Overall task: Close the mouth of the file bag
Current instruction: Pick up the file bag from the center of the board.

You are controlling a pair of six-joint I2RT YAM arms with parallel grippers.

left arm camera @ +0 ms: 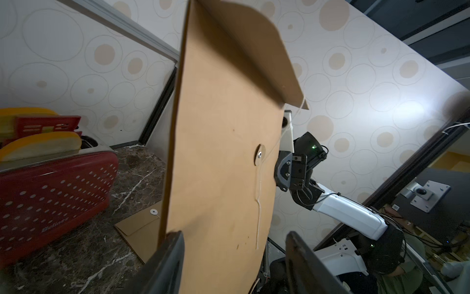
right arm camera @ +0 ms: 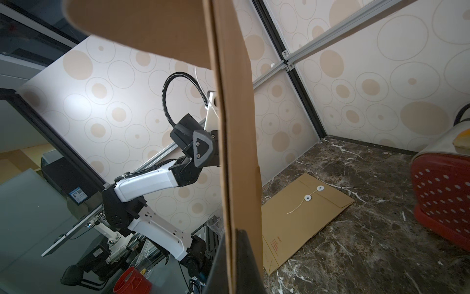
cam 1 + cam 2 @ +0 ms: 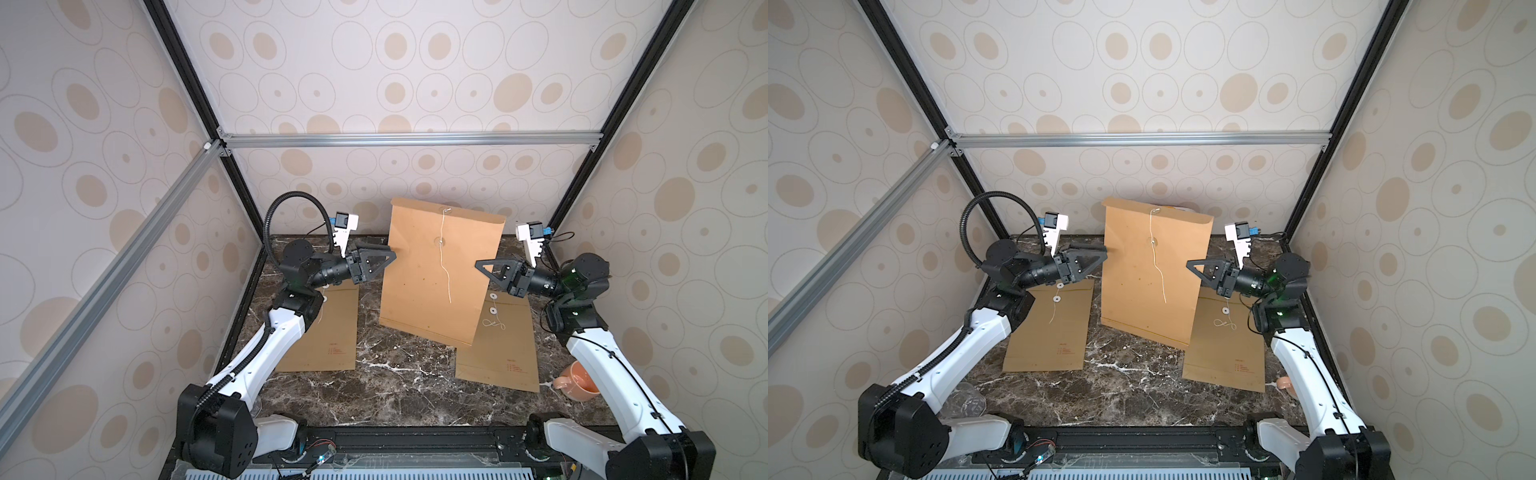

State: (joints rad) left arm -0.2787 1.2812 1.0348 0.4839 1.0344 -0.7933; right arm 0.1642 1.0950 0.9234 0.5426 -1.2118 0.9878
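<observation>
File bag (image 3: 436, 282) hung upright, clamped by the right gripper (image 3: 478, 264), the left gripper (image 3: 392, 251) gaping astride its opposite edge, string (image 3: 442, 257) not yet wound.

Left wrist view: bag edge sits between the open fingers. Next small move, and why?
Probably close the left hand on the edge of the bag. Its fingers straddle that edge but stand apart, and only the right hand pinches the opposite edge. The flap is loose and the string dangles; a second grip should steady things first.
</observation>
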